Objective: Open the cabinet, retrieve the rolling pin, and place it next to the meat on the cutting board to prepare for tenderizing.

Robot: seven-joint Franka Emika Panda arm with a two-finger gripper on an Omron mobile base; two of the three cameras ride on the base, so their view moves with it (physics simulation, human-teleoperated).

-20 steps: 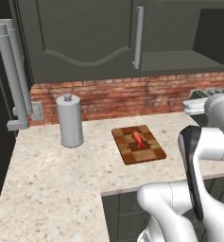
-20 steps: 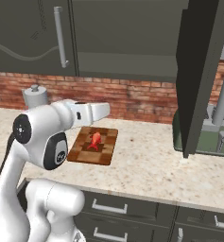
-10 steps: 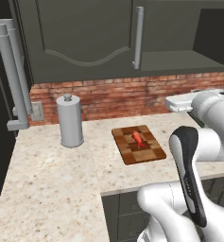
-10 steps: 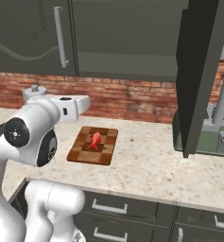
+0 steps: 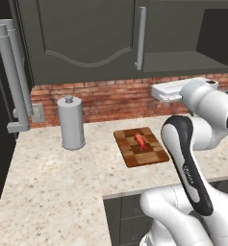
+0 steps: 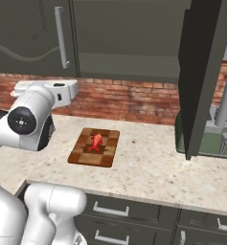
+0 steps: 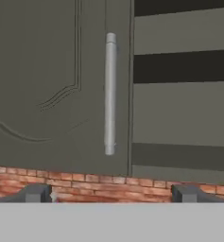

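Rolling pin: not spotted; the cabinet's right half stands open, shelves (image 7: 179,113) bare as far as visible. Left door (image 7: 56,85) shut, bar handle (image 7: 110,94) straight ahead. Gripper (image 7: 111,193) spread wide, empty. Likely light, stiff, smooth wood, prone to roll; best pinched mid-barrel. Meat (image 5: 141,140) waits on cutting board (image 5: 130,158).

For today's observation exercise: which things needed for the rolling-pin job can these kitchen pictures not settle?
- Rolling pin: unseen; the closed left door hides that half of the cabinet.
- Open side's shelves: grey, bare as far as visible in hand view.
- Swung-open right door: cut by the right base view's top edge.
- Gripper: just fingertips and white body visible.
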